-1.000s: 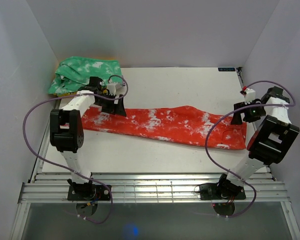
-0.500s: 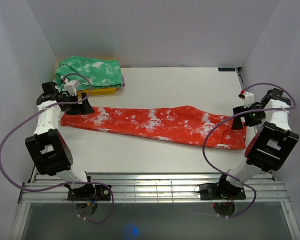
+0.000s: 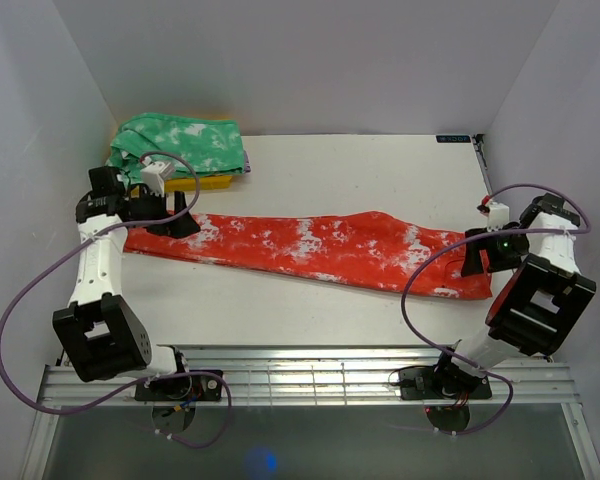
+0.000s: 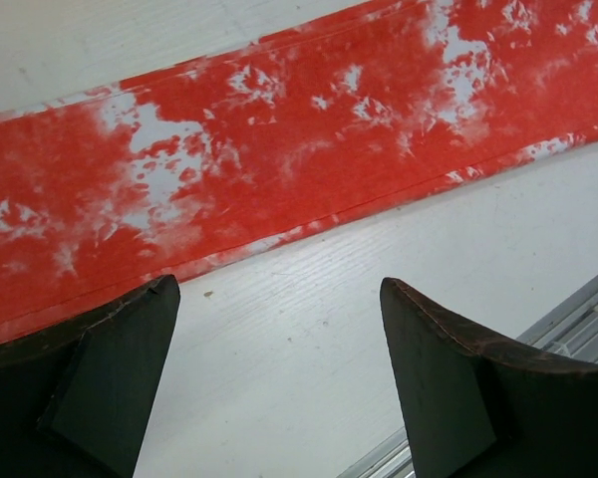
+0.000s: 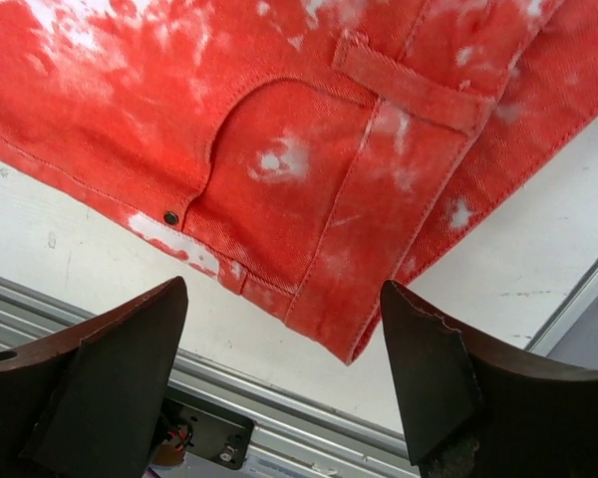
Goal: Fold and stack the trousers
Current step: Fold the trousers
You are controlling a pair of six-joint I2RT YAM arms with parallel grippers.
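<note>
The trousers (image 3: 320, 245) lie flat on the table (image 3: 360, 170), stretched out in one long band, red-orange with white splotches. The left claw (image 3: 173, 216) stands over the leg end of the trousers, its jaws wide apart and nothing between them. In the left wrist view the near hem of the trousers passes just in front of the claw, and between the fingers (image 4: 100, 388) there is mostly bare table. Whether one finger touches the cloth, I cannot tell from this angle. The right claw (image 3: 477, 252) is at the waist end of the trousers, also wide and holding nothing. In the right wrist view a pocket (image 5: 279, 169) and a belt loop (image 5: 409, 85) of the trousers are seen, and the corner of the waist points toward the gap of this claw. Beyond the leg end of the trousers, a green garment (image 3: 180, 145) lies on a yellow tray (image 3: 205, 182).
</note>
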